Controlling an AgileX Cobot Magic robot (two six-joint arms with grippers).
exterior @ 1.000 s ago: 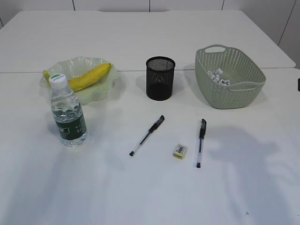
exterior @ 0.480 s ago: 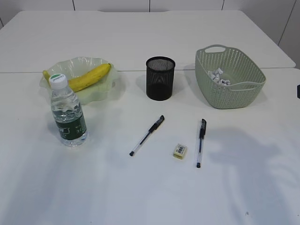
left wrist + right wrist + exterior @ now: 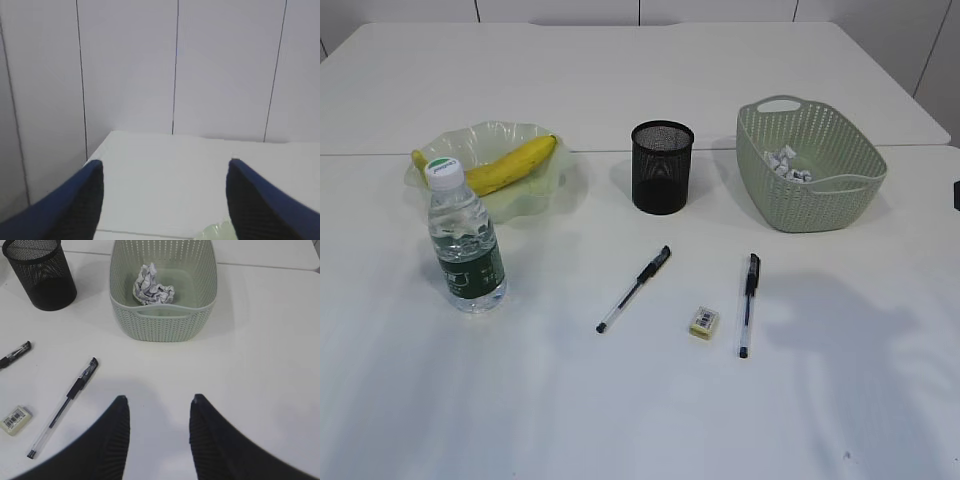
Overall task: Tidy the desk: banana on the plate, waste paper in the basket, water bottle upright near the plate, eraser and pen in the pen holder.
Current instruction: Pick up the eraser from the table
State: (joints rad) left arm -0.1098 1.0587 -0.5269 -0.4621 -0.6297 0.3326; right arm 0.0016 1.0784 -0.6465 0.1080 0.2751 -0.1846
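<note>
The banana (image 3: 510, 163) lies in the pale green plate (image 3: 490, 130) at the back left. The water bottle (image 3: 466, 245) stands upright just in front of it. Crumpled waste paper (image 3: 151, 286) sits inside the basket (image 3: 163, 325). Two pens (image 3: 634, 288) (image 3: 748, 303) and the eraser (image 3: 704, 322) lie on the table in front of the pen holder (image 3: 662, 167). My right gripper (image 3: 160, 400) hovers open and empty over bare table, right of the nearer pen (image 3: 64, 406). My left gripper (image 3: 165, 167) is open and empty, raised, with the plate's rim (image 3: 215, 232) low in its view.
The white table (image 3: 640, 400) runs back to a wall of pale panels (image 3: 130, 65). A seam (image 3: 360, 154) crosses the table behind the plate. Neither gripper shows in the exterior view; only a dark sliver (image 3: 956, 195) shows at its right edge.
The shadow on the right side of the table has shifted slightly and the dark sliver at the right edge has dropped a little. Nothing on the table has moved.
</note>
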